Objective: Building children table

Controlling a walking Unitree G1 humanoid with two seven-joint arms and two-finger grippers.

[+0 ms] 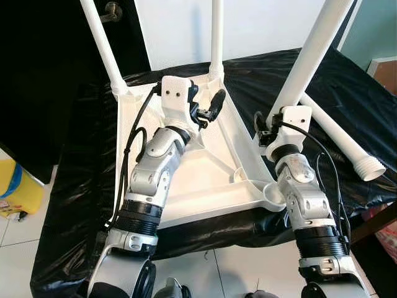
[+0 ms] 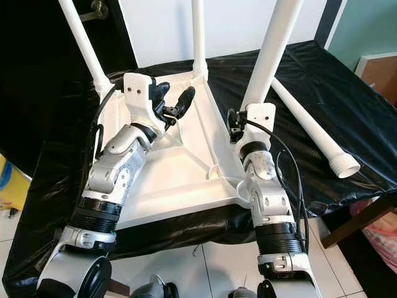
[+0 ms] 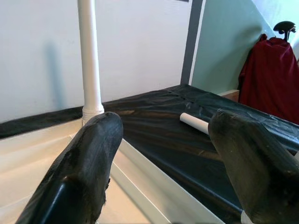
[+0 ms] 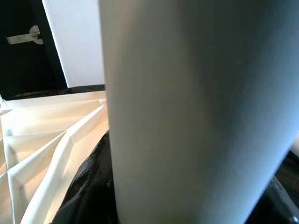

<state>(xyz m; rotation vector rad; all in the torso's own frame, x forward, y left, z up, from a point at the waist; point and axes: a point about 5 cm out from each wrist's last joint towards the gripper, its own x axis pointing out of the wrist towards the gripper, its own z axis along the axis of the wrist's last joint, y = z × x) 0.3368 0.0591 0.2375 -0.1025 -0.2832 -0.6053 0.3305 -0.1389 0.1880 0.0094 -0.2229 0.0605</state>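
Right pincer (image 2: pixel 239 133) pinches a white leg (image 2: pixel 273 49); left pincer (image 3: pixel 161 154) spread above the tabletop (image 1: pixel 205 180)

A: The white tabletop (image 2: pixel 180 180) lies upside down on the black sheet (image 2: pixel 322 93), two legs standing in its far corners.

B: And the left gripper (image 2: pixel 177 105) hovers over the tray's inside, fingers apart.

A: The right gripper (image 2: pixel 239 127) is on a third leg (image 2: pixel 273 49), tilted. Another leg (image 2: pixel 310 127) lies loose just beside.

Black-covered table (image 1: pixel 74 205): upturned white tabletop (image 1: pixel 205 180), loose white leg (image 1: pixel 338 136) lying beside.
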